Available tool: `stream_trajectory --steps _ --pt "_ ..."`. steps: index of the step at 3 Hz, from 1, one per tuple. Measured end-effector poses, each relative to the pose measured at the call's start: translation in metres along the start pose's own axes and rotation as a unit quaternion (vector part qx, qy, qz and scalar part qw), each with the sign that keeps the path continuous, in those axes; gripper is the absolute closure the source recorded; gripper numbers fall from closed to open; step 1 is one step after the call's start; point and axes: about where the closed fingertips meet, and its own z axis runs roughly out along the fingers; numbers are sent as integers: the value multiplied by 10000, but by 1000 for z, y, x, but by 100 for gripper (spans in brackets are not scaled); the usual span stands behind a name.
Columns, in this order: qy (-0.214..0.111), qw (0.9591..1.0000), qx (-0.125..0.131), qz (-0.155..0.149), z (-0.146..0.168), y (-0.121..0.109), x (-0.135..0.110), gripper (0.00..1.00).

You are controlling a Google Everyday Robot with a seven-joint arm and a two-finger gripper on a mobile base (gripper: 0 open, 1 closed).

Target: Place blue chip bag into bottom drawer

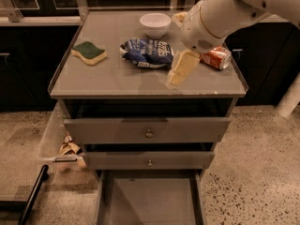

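Observation:
The blue chip bag (pixel 147 53) lies crumpled on the grey cabinet top (pixel 117 78), in front of the white bowl. The bottom drawer (pixel 149 200) is pulled out at the foot of the cabinet, its grey floor bare. My gripper (pixel 177 76) hangs from the white arm coming in from the upper right. It hovers over the cabinet top just right of the bag, its cream fingers pointing down and left. It holds nothing that I can see.
A white bowl (pixel 155 25) stands at the back of the top. A green-and-yellow sponge (pixel 89 52) lies at the left. A red soda can (pixel 216 58) lies on its side at the right, partly behind my arm. Two knobbed drawers (pixel 147 131) sit slightly open.

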Motion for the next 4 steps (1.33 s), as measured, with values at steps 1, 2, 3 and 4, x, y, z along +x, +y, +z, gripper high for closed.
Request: stream_trajectory --steps 1,2,3,4 --pt "-304 9994 46 143 29 -19 -1 0" --pt "-569 9977 -4 375 59 -33 5 0" --pt "-742 9959 41 522 86 -46 11 0" --pt "-884 9938 91 670 107 -61 17 0"
